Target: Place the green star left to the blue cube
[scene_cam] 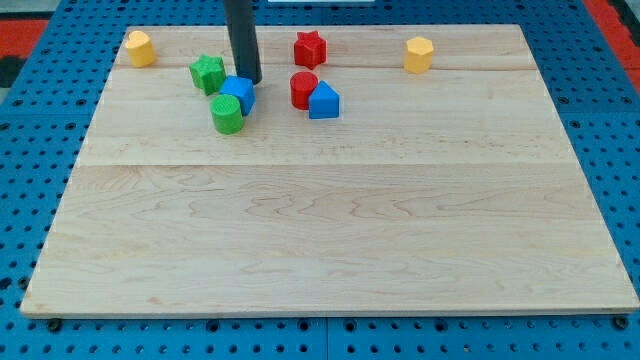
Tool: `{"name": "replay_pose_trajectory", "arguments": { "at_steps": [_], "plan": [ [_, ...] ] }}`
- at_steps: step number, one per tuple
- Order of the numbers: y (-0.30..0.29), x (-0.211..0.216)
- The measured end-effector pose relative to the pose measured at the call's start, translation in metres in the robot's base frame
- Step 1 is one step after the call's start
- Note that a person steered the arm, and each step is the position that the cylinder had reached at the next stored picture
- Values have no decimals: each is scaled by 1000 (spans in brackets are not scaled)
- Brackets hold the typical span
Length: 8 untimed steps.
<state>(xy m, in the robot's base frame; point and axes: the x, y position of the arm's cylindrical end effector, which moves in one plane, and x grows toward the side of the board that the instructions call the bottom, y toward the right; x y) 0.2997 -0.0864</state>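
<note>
Wooden board (330,230), eight small blocks (all near the view's top)

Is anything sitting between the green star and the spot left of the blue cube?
Nothing visible. The green star already sits just up-left of the blue cube; my tip is at the cube's top edge, the green cylinder below it.
</note>
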Motion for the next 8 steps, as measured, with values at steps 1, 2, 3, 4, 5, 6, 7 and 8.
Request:
{"name": "replay_pose_trajectory", "arguments": {
  "at_steps": [1,2,3,4,5,6,7,8],
  "plan": [
    [1,0],
    [-16,-11],
    [-25,-17],
    [-46,-21],
    [-65,-29],
    [-68,-62],
    [-68,-66],
    [-81,-59]
  ]
}}
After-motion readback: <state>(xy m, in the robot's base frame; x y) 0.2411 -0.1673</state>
